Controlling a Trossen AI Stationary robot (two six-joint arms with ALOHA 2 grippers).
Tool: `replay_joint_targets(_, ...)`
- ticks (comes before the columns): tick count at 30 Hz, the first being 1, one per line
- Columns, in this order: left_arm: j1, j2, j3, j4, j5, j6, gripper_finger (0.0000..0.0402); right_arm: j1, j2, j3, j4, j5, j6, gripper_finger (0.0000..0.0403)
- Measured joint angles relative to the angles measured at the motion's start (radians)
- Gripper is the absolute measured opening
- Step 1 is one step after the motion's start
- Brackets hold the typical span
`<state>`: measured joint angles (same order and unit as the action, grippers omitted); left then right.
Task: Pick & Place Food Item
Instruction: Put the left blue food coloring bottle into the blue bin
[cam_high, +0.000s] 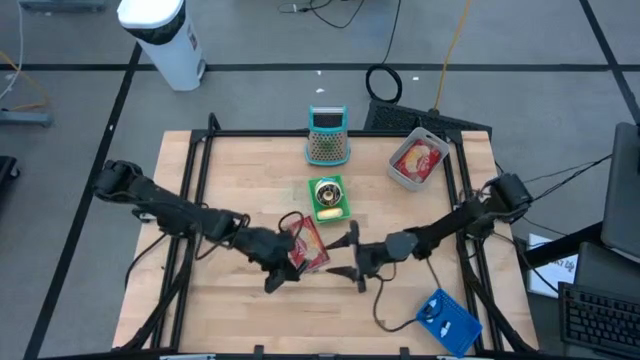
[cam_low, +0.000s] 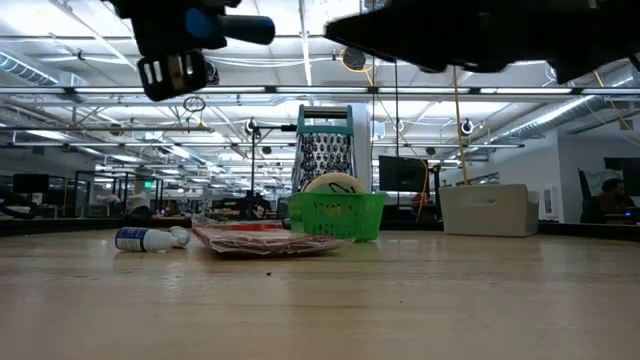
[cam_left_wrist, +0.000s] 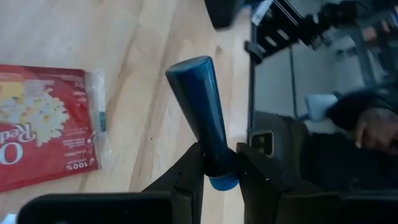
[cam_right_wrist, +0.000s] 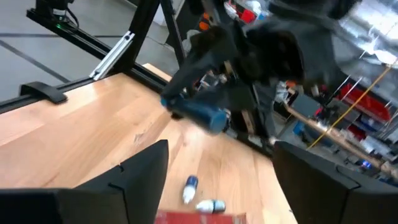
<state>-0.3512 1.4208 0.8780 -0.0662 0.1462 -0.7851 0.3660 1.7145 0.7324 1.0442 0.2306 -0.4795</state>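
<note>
The table (cam_high: 230, 170) was topped with pale wood, smooth and faintly grained, framed by matt black metal rails (cam_high: 330, 133). A glossy blue plastic tube (cam_left_wrist: 202, 109) was gripped between matt black plastic fingers (cam_left_wrist: 186, 180). The red food packet (cam_left_wrist: 37, 124) was wrapped in shiny, crinkled plastic film. The grater (cam_high: 327, 137) was seen as perforated bright metal, and the green basket (cam_low: 336, 215) as moulded plastic lattice.
</note>
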Motion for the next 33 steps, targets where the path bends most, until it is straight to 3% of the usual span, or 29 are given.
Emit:
replay_joint_targets(8,0.091,0.035,0.001,-0.005,0.301,0.079,0.0081,-0.035,0.109,0.135,-0.002,-0.006,-0.09,0.0275)
replay_joint_targets(15,0.158,0.033,0.001,-0.004,0.375,0.132,0.0081,-0.072,0.119,0.192,-0.128,-0.15,-0.033,0.0266)
replay_joint_targets(28,0.233,0.033,0.001,0.059,0.431,0.128,0.0081,-0.079,0.119,0.213,-0.145,-0.158,-0.08,0.0264)
replay_joint_targets(33,0.251,0.033,0.001,0.076,0.456,0.125,0.0081,-0.079,0.119,0.215,-0.169,-0.154,-0.083,0.0236)
